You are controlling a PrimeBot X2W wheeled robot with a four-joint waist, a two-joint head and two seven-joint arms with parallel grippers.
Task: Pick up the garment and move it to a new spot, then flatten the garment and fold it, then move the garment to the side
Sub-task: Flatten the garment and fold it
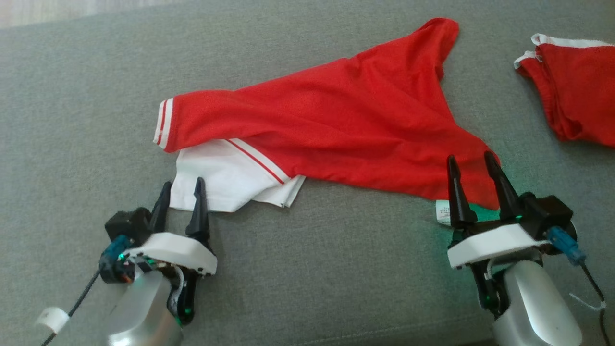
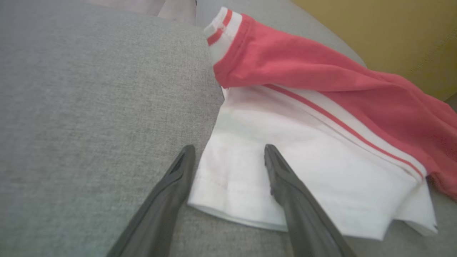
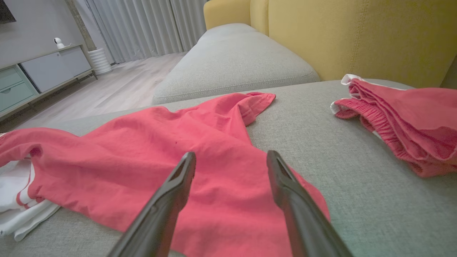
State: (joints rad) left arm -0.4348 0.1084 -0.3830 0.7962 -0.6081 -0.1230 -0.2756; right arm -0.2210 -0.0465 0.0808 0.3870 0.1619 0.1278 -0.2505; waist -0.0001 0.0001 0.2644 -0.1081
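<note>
Far left, on the grey sofa seat: left tool is low, w/ its two fingers apart, i.e. open, nothing gripped. In the left wrist view one finger lies just off the edge of the white hem and the other over it, so the hem corner sits btw them. Can't tell if either finger presses the cloth.

Next right: the garment, a red shirt, lies spread but wrinkled across the middle of the seat. Its white part pokes out from under the red at the near-left, w/ a thin red stripe along it. Above that is a cuff, white w/ red stripes, pointing left. The red body runs diagonally, up to a sleeve at the far right and down to a near-right corner. A small white label sticks out under that corner.

Right tool is also open, fingers spread, tips over the near-right red corner and holding nothing. Contact w/ the fabric is unclear.

Far right: a second red item w/ white trim, bunched, well apart from the shirt. In the right wrist view a yellow backrest stands behind it.
</note>
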